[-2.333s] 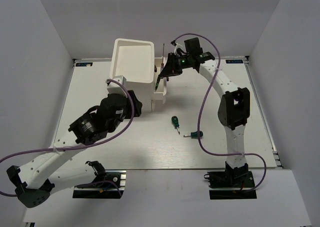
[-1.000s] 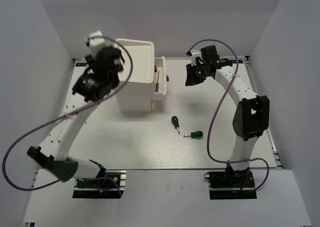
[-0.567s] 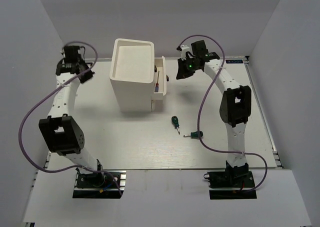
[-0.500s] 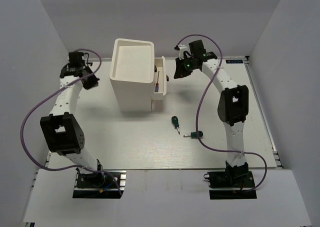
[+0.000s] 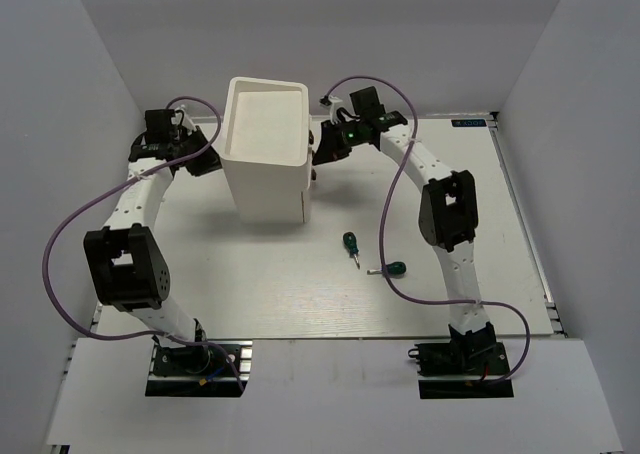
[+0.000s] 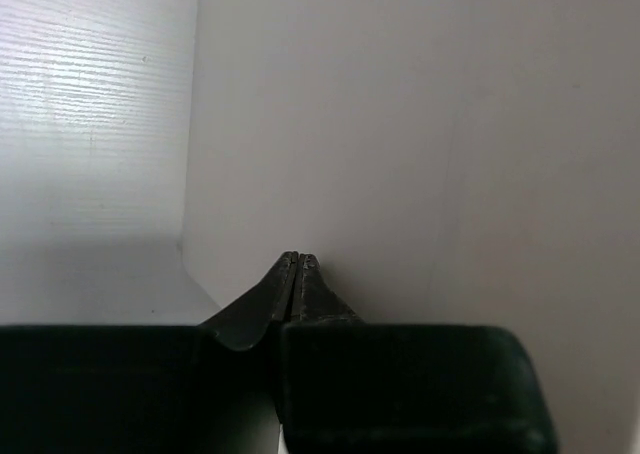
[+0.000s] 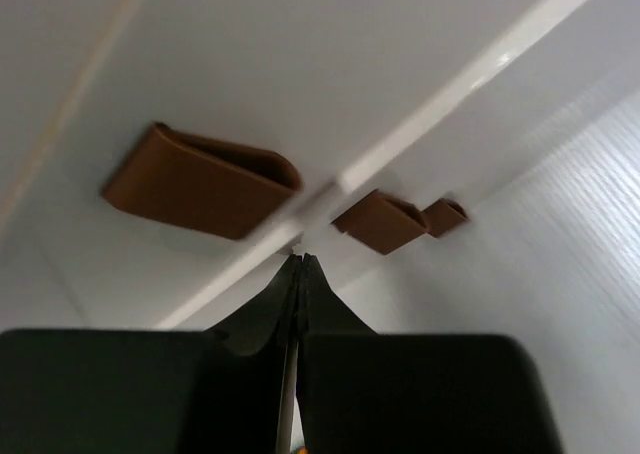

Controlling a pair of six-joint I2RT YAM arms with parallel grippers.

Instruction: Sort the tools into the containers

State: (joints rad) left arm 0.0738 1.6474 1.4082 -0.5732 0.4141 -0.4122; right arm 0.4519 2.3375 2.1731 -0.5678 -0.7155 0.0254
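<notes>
left arm (image 5: pixel 135 199) and right arm (image 5: pixel 412 159) reach the white cabinet (image 5: pixel 262 124) from either side (two green-handled screwdrivers (image 5: pixel 350 242) lie nearby).

White desk (image 5: pixel 480 234) carries a tall white cabinet (image 5: pixel 262 144) standing left of centre toward the far edge, with two tools lying flat nearer the arm bases: first green-handled screwdriver (image 5: pixel 350 243), and second green-handled screwdriver (image 5: pixel 392 269) near it, not touching.

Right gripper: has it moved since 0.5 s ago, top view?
Yes. The right gripper moved left, closing the gap to the white cabinet; it now sits at the cabinet's right face.
</notes>
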